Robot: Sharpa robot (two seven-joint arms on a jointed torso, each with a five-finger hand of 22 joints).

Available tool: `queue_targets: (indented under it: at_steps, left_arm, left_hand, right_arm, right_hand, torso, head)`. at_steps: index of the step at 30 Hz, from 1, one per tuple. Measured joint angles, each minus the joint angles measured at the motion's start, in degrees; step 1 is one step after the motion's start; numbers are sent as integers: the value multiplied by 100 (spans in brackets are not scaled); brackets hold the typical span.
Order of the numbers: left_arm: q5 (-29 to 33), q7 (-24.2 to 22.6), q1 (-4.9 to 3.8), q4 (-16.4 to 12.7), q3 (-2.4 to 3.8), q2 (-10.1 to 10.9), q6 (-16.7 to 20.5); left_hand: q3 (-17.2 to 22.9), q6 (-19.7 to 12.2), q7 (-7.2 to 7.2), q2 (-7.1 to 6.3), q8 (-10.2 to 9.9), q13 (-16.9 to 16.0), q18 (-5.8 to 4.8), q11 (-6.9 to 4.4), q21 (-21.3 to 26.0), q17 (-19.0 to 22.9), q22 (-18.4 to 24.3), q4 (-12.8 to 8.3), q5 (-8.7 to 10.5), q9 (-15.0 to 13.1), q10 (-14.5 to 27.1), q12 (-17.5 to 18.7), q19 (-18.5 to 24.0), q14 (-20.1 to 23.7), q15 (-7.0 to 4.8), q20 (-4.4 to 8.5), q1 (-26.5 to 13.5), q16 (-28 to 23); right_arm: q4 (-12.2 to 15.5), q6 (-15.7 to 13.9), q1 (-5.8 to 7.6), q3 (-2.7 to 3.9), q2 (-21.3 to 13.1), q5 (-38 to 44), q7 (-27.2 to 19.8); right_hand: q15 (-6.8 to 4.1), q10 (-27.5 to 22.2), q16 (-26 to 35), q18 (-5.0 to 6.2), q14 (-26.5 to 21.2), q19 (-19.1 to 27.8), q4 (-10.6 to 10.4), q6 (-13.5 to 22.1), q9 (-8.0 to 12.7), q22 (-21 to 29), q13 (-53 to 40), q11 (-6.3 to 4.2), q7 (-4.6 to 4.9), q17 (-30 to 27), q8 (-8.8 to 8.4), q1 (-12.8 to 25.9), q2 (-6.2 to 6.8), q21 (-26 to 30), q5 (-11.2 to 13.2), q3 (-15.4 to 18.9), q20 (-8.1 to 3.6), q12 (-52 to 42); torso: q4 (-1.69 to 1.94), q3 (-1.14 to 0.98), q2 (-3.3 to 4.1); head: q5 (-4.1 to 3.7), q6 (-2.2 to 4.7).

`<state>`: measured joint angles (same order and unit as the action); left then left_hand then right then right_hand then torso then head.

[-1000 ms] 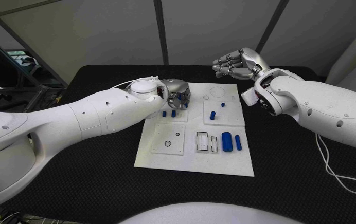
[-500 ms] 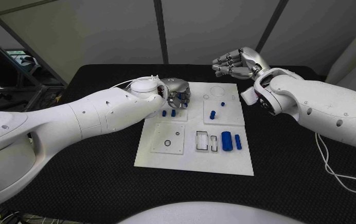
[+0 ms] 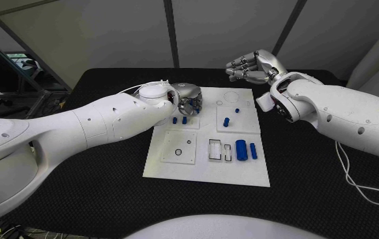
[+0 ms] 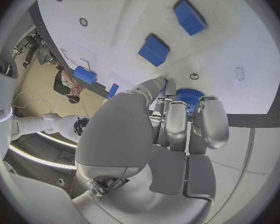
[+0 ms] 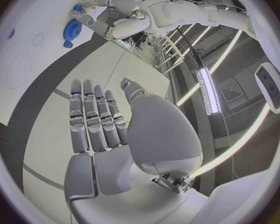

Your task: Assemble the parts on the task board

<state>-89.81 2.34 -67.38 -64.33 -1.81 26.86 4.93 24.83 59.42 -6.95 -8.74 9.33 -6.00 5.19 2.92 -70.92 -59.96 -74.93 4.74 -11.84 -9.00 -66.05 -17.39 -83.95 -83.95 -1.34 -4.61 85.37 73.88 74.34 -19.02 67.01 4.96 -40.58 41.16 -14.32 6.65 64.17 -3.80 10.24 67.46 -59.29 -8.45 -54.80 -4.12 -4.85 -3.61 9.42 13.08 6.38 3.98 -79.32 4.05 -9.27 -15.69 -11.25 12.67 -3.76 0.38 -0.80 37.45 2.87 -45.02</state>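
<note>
The white task board point(image 3: 201, 170) lies mid-table. My left hand point(image 3: 188, 100) hovers low over its far left corner, fingers curled down around a small blue piece beside a blue toothed gear point(image 4: 189, 96), which also shows by those fingers as the gear point(image 5: 71, 31). Two small blue blocks point(image 3: 179, 121) sit just in front of that hand, seen close as the blocks point(image 4: 155, 50). A blue peg point(image 3: 227, 122) stands on the right-hand plate. A thick blue cylinder point(image 3: 241, 151) and a thinner one point(image 3: 253, 151) lie near the board's right edge. My right hand point(image 3: 253, 66) is raised beyond the board's far right corner, fingers spread, holding nothing.
Rectangular slots point(image 3: 220, 151) and a small ring point(image 3: 178, 153) mark the board's near half. Black table point(image 3: 316, 173) surrounds the board. Grey wall panels stand behind the table's far edge.
</note>
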Motion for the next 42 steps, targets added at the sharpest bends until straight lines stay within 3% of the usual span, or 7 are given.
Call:
queue_targets:
  at_steps: [12, 21, 26, 36, 42]
  left_arm:
    - [132, -12, 36, -138, 15, 139, 114]
    - [288, 15, 38, -529, 316, 427, 173]
    - [375, 61, 35, -755, 436, 676, 170]
    - [518, 194, 38, -1001, 483, 1153, 82]
    - [598, 244, 44, -1007, 488, 1227, 30]
  left_hand:
    - [39, 39, -21, 0, 20, -2, -1, -6, -22, 43, 0, -39, 1, 0, -54, 85, -19, 0, 0, 20, 0, 0]
    - [55, 59, -1, -21, -5, -1, -1, 14, -22, 93, 1, -23, 1, 7, -74, 172, -19, 0, 0, 20, -132, 0]
    - [55, 59, -1, -44, -5, -1, -1, 14, -22, 99, 1, -23, 1, 8, -74, 173, -19, 0, 0, 19, -154, 0]
    - [55, 79, -22, -45, -26, 0, -2, 15, -22, 114, 1, -23, 1, 14, -73, 198, -19, 0, 1, 20, -200, 0]
    - [55, 79, -22, -45, -26, 0, -2, 15, -22, 114, 1, -23, 1, 14, -73, 198, -19, 0, 1, 19, -200, 0]
  right_arm:
    - [-15, 1, 0, 0, 0, 0, 0]
    - [-55, 4, -1, 0, -6, 0, 0]
    - [-75, 6, -1, 0, -12, 0, 0]
    - [-91, 9, -2, -1, -38, 0, 0]
    - [-91, 10, -3, -1, -41, 0, 0]
  right_hand:
    - [0, 0, 0, 0, 0, 0, 0, 0, 0, 0, 0, 0, 0, 0, 0, 0, 0, 0, 0, 0, 0, 0]
    - [0, 0, 0, 0, 0, 0, 0, 0, 0, 0, 0, 0, 0, 0, 0, 0, 0, 0, 0, 0, 0, 0]
    - [0, 0, 0, 0, 0, 0, 0, 0, 0, -1, 0, 0, 0, 0, 0, 0, 0, 0, 0, 0, 0, 0]
    - [0, 0, 0, 0, 0, 0, 0, 0, 0, -1, 0, 0, 0, 0, 0, 0, 0, 0, 0, 0, 0, 0]
    - [0, 0, 0, 0, 0, 0, 0, 0, 0, -1, 0, 0, 0, 0, 0, 0, 0, 0, 0, 0, 0, 0]
  torso:
    - [2, 5, -2]
    - [6, 8, -8]
    - [10, 8, -10]
    - [13, 5, -9]
    - [11, 4, -4]
  head:
    - [7, 25]
    - [1, 62]
    - [-2, 70]
    - [0, 67]
    - [29, 58]
